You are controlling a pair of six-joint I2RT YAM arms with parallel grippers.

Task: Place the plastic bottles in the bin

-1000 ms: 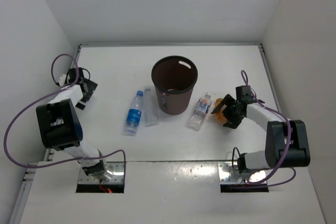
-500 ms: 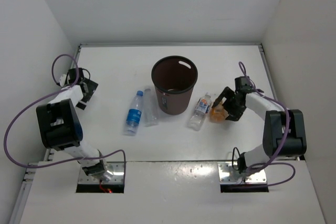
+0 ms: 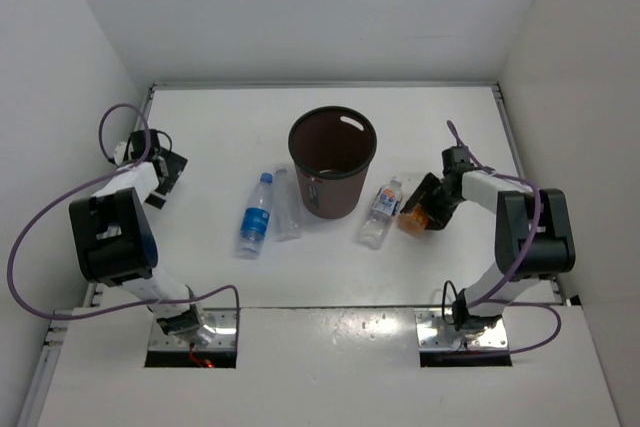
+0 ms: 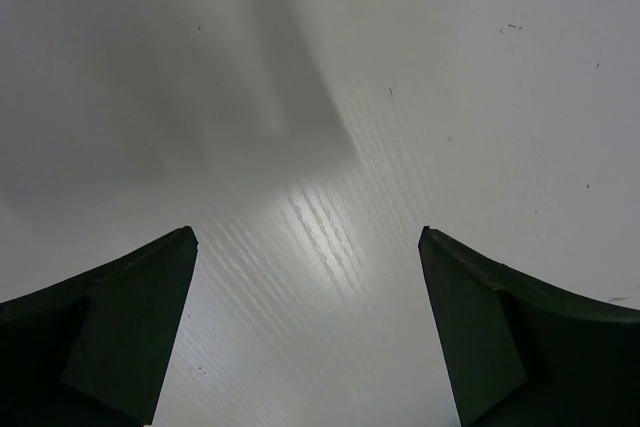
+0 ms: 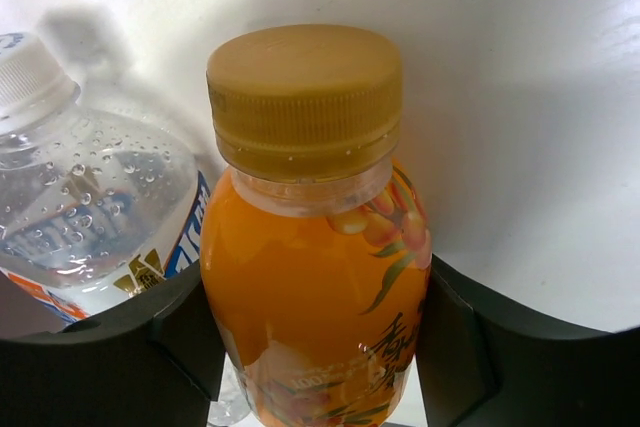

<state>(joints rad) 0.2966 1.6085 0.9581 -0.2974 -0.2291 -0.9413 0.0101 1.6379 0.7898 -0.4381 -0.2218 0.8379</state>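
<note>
The right pincer (image 3: 425,210), open a second ago, has closed on the orange bottle (image 5: 315,287), which sits beside the white-label bottle (image 3: 378,212), right of the bin (image 3: 333,162). Its long axis runs away from the wrist, cap (image 5: 305,97) nearest. The left pincer (image 4: 308,332) gapes wide over the counter (image 4: 400,97).

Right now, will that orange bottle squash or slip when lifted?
Probably stiff: the orange bottle looks full, so it should resist squashing. Likely heavy for its size. Its smooth round side might slip in the right pincer.
</note>
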